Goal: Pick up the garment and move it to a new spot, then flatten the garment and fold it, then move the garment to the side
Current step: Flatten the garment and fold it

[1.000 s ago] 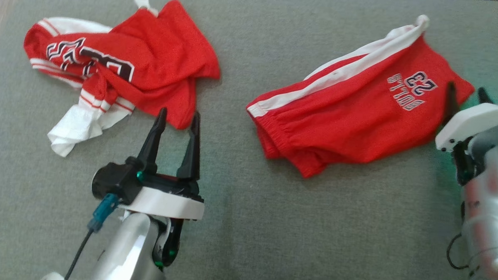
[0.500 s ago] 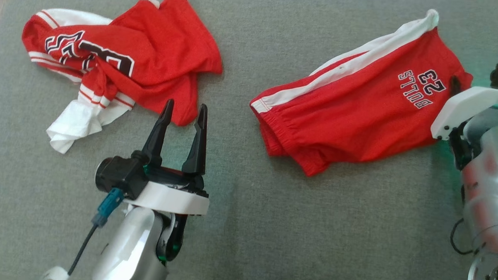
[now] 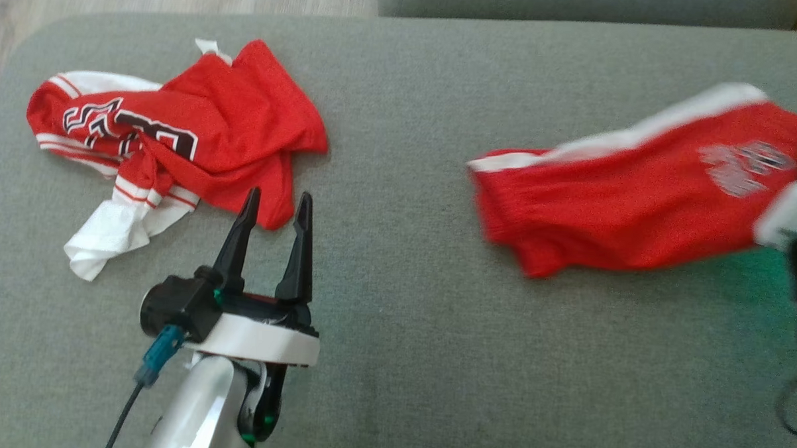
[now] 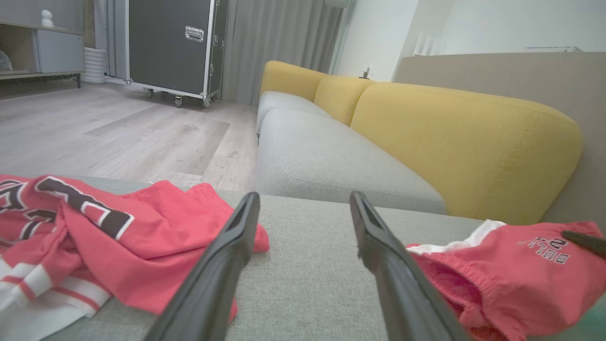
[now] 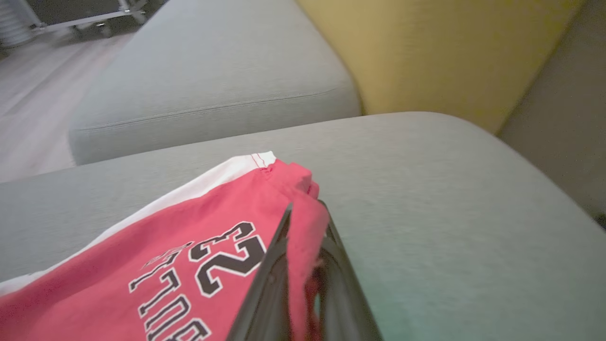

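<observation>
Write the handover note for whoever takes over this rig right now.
Left gripper: jaws open, holding nothing, tips near the crumpled jersey.
Right gripper: jaws shut on a corner of the red shorts, by the printed number.
Both garments lie on the grey cushion, jersey on the robot's left, shorts on its right.
Done: shorts gripped.
Left: carry them to a new spot, flatten, fold, move aside.

A living room: yellow-backed sofa (image 4: 464, 137), wooden floor (image 4: 118, 132).
</observation>
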{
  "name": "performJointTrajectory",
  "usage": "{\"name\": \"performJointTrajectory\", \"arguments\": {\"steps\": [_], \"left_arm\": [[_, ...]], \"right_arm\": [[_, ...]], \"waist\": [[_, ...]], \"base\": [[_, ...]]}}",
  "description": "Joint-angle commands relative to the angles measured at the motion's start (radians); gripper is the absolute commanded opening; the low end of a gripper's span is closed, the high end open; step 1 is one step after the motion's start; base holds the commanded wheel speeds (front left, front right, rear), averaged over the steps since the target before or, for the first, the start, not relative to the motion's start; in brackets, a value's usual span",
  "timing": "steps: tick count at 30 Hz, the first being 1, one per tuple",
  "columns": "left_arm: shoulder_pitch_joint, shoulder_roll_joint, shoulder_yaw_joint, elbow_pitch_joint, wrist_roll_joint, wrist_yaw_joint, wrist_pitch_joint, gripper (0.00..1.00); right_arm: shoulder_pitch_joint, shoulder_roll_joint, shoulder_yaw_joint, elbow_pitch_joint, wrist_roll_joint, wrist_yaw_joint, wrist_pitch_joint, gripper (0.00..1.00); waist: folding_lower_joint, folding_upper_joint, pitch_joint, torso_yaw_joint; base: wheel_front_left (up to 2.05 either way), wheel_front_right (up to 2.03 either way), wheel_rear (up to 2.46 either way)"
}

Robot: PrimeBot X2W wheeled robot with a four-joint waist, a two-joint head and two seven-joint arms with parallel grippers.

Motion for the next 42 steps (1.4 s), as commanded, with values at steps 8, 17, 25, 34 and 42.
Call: {"name": "performJointTrajectory", "arguments": {"steps": [8, 17, 25, 34, 42], "left_arm": [[0.008, 0.005, 0.050, -0.040, 0.020, -0.014, -0.009, 1.00], [0.017, 0.005, 0.056, -0.033, 0.026, -0.017, -0.009, 1.00], [0.041, 0.005, 0.072, -0.019, 0.040, -0.021, -0.009, 1.00], [0.069, 0.005, 0.080, -0.012, 0.034, -0.029, -0.009, 1.00], [0.085, 0.005, 0.088, 0.001, 0.027, -0.032, -0.009, 1.00]], "right_arm": [[0.065, -0.046, -0.122, -0.029, -0.012, 0.003, -0.051, 0.00], [0.037, 0.032, -0.102, -0.045, -0.020, 0.003, -0.099, 0.00], [0.047, 0.144, 0.042, -0.062, 0.051, 0.003, -0.133, 0.00], [0.133, 0.220, 0.336, -0.226, 0.291, 0.003, -0.138, 0.00], [0.261, 0.178, 0.631, -0.333, 0.484, 0.003, -0.138, 0.00]], "waist": [[0.0001, 0.0000, -0.033, 0.001], [0.0001, 0.0000, -0.053, 0.004], [0.0001, 0.0000, -0.116, 0.009], [0.0001, 0.0000, -0.154, 0.035], [0.0001, 0.0000, -0.168, 0.071]], "base": [[0.00, 0.00, 0.00], [0.00, 0.00, 0.00], [0.00, 0.00, 0.00], [0.00, 0.00, 0.00], [0.00, 0.00, 0.00]]}}
